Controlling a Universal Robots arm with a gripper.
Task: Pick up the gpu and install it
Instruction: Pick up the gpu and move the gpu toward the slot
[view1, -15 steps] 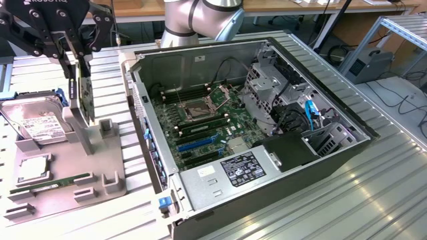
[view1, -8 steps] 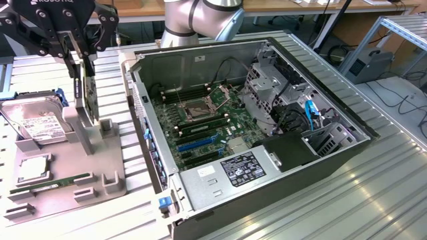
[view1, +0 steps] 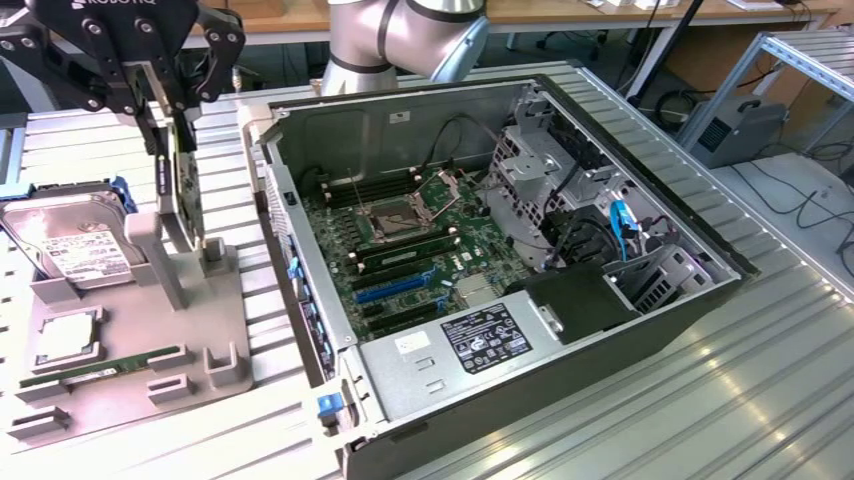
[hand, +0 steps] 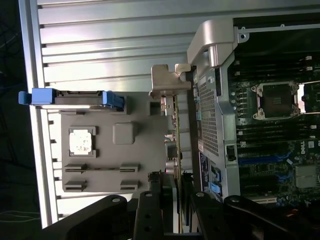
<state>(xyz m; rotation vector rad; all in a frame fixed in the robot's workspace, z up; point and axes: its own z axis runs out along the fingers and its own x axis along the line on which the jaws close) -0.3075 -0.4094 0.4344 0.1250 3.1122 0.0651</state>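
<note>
The gpu (view1: 184, 190) is a thin dark card standing on edge at the tall post of the grey tray (view1: 200, 330), to the exterior view's left of the case. My gripper (view1: 171, 115) comes down from above and is shut on the card's upper edge. In the wrist view the gpu (hand: 176, 145) shows edge-on, its silver bracket (hand: 167, 82) at the far end. There my gripper (hand: 176, 182) has one black finger on each side of the card. Whether the card's lower edge has left the tray I cannot tell.
The open computer case (view1: 667, 300) lies on the ribbed metal table, its motherboard (view1: 400, 250) exposed with blue slots (view1: 390, 289) and a CPU socket (view1: 400, 212). On the tray sit a hard drive (view1: 74, 245), a CPU chip (view1: 64, 340) and a green memory stick (view1: 107, 365).
</note>
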